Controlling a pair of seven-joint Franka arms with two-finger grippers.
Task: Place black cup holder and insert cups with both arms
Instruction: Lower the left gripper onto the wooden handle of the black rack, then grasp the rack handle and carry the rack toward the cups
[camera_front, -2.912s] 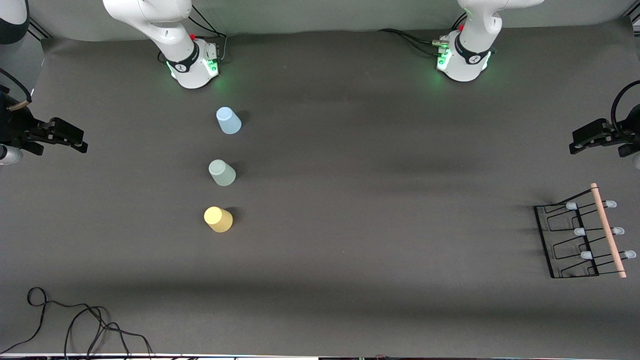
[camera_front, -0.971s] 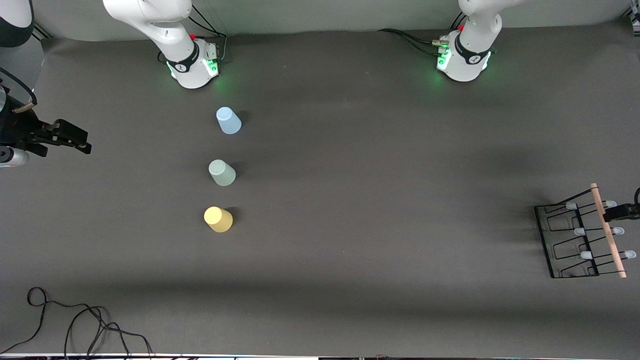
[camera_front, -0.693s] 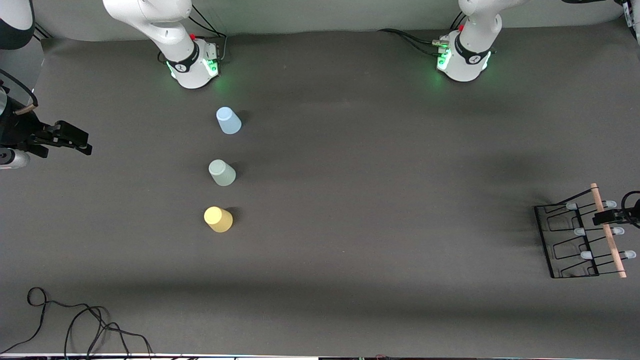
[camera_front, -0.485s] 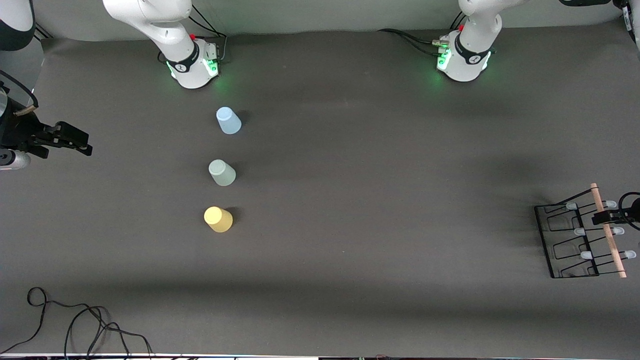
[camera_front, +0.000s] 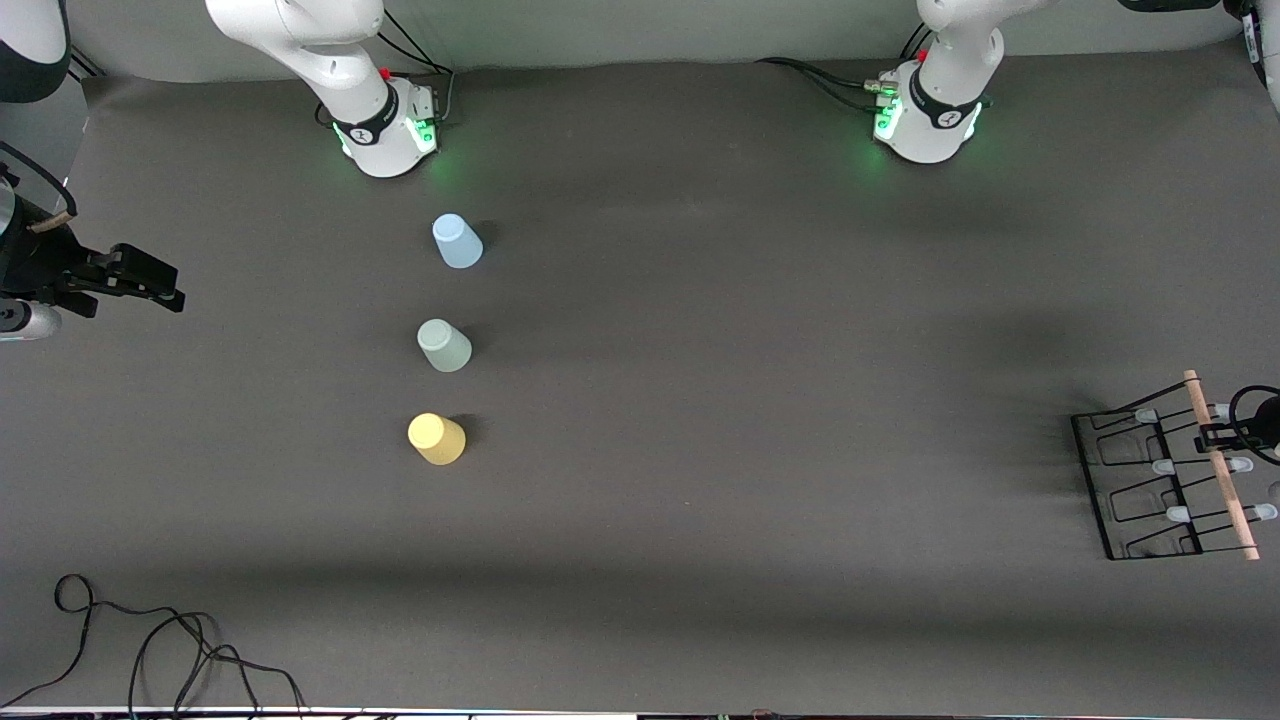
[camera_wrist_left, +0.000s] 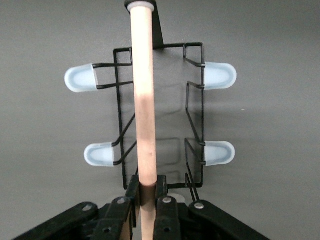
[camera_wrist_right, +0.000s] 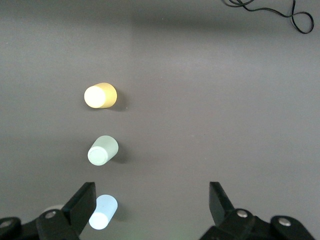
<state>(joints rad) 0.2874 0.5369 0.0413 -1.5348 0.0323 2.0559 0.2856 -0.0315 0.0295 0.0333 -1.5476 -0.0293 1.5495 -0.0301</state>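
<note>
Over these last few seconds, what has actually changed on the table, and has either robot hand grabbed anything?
The left gripper came down from above the table's edge onto the black cup holder and shut on its wooden rod handle; the holder has shifted slightly. The right gripper waits open at the right arm's end of the table, barely moved. The light blue cup, grey-green cup and yellow cup stayed put.

- Left gripper (camera_front: 1218, 437): body cut off by the front view's edge; only its tip shows, at the black cup holder (camera_front: 1135, 487).
- Wooden rod handle (camera_wrist_left: 144, 110): its lower end hidden between the fingers (camera_wrist_left: 131, 197) in the left wrist view.
- Right gripper (camera_wrist_right: 150, 202): finger bases cut off in the right wrist view.
- Light blue cup (camera_wrist_right: 103, 212): partly hidden by one finger.
- Cable (camera_front: 150, 640): runs out of frame.
</note>
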